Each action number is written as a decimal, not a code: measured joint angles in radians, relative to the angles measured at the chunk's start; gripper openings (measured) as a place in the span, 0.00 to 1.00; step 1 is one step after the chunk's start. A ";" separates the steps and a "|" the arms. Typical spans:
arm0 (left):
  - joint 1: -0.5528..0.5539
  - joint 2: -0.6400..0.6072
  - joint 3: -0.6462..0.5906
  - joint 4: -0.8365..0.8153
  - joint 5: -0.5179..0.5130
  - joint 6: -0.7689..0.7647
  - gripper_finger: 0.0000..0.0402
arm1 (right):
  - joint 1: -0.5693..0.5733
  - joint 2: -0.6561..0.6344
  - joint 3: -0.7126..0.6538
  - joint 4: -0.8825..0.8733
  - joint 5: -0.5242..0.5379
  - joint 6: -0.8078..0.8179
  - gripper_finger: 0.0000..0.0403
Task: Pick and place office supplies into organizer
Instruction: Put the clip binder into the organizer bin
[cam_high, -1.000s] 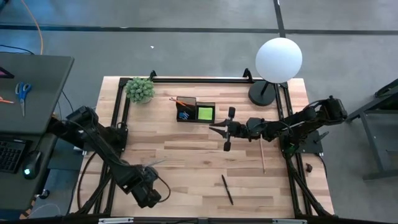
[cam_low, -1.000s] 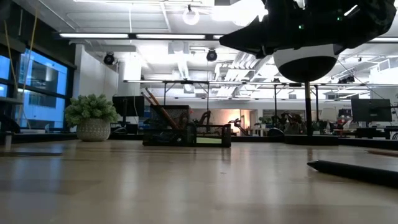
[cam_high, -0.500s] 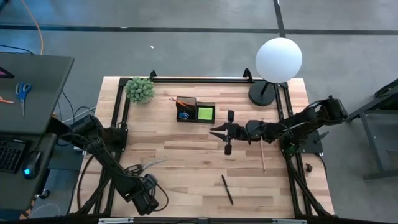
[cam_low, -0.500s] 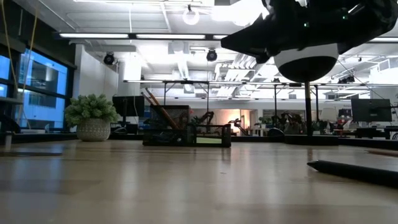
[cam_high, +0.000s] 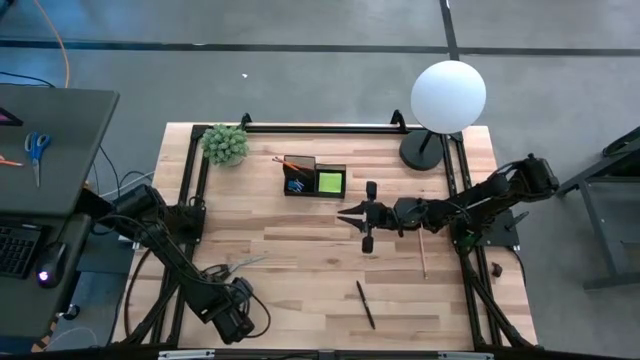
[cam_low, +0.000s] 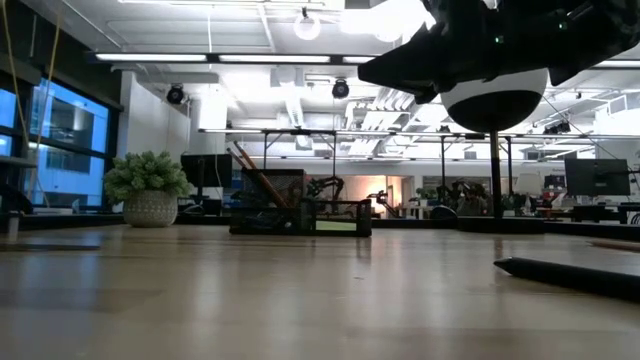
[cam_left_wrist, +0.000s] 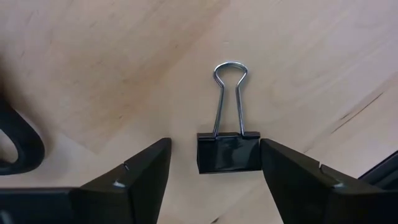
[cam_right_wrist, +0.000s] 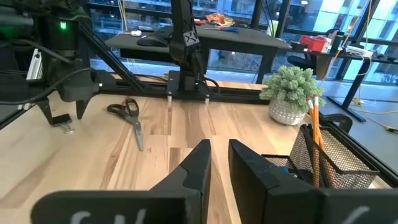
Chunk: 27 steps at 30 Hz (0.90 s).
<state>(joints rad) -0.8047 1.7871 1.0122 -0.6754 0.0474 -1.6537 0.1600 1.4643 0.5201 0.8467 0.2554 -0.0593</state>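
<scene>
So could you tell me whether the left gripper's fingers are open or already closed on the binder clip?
Open: the left gripper straddles the binder clip, which lies flat on the table, with bare wood between the clip and the left finger only.

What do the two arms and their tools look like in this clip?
Both arms are dark, jointed and slim. The left tool has two black, wedge-shaped fingers with flat inner faces. The right tool has matching black fingers above a body with faint pale lettering. Seen from the right wrist, the left arm carries a small green light and dark cables.
</scene>
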 joint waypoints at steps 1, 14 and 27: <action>0.000 0.003 0.000 0.000 0.005 0.000 0.59 | 0.000 0.000 0.000 0.000 0.000 0.000 0.12; 0.001 0.010 -0.002 0.002 0.040 0.103 0.57 | 0.000 0.000 0.000 0.000 0.007 0.000 0.12; 0.037 0.018 0.040 -0.064 0.053 0.273 0.27 | 0.000 0.000 0.000 -0.001 0.007 0.000 0.12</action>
<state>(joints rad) -0.7681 1.8050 1.0522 -0.7393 0.1001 -1.3811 0.1600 1.4643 0.5201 0.8459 0.2624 -0.0597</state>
